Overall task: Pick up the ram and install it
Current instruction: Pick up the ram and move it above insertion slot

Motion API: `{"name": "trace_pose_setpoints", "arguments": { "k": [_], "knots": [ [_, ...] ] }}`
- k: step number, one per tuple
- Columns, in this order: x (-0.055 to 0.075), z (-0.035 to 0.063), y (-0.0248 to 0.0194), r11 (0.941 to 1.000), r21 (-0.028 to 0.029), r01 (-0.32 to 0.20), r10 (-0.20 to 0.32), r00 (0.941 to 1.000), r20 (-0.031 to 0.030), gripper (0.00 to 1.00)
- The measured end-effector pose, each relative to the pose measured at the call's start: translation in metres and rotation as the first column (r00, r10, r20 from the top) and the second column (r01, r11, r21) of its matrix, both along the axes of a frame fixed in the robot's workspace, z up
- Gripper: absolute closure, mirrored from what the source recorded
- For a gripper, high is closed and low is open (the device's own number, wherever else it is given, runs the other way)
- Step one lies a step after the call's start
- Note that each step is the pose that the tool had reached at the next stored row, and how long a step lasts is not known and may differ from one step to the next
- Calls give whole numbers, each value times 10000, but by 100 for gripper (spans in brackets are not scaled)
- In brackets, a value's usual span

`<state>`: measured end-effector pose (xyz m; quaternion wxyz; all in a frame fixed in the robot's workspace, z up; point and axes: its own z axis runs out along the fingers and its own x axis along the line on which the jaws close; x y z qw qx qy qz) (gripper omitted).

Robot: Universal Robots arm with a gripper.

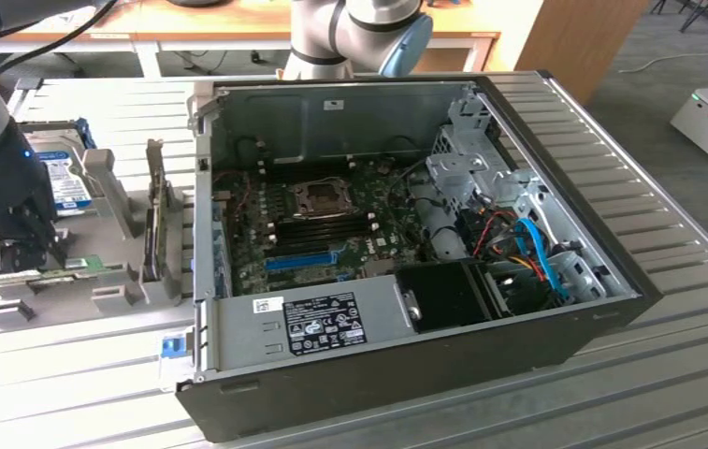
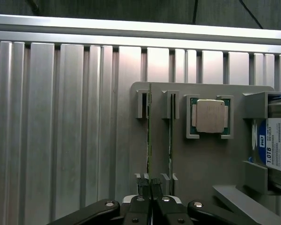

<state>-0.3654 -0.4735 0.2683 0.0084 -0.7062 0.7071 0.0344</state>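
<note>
Ribbed metal table (image 1: 666, 374) bears computer case (image 1: 479, 369); pincer (image 2: 151, 185) grips ram (image 2: 149, 131).

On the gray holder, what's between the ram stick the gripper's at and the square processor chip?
In the wrist view, a second thin stick stands on edge in its own slot, between the ram and the processor chip.

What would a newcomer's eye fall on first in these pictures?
The open computer case sits in the middle of the exterior view, its motherboard bare. At that view's left the gripper is closed on the ram, which is held above a grey holder with a square processor.
</note>
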Motion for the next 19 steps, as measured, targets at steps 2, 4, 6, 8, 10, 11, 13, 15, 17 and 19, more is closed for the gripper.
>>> {"name": "trace_pose_setpoints", "arguments": {
  "k": [2,4,6,8,10,11,13,15,17,19],
  "knots": [
    [0,32,0,10000,0,0,0,10000,-1,87],
    [1,58,0,10000,0,-1,1,10000,0,87],
    [1,84,0,10000,1,-1,1,10000,1,87],
    [2,114,0,10000,0,-1,1,10000,0,87],
    [3,146,0,10000,0,0,0,10000,0,87],
    [3,161,0,10000,0,0,0,10000,0,87],
    [3,192,0,10000,0,-1,1,10000,0,87],
    [4,220,0,10000,0,-1,1,10000,0,87],
    [4,247,0,10000,0,0,0,10000,0,87],
    [4,277,0,10000,0,0,0,10000,-1,87]
  ]
}}
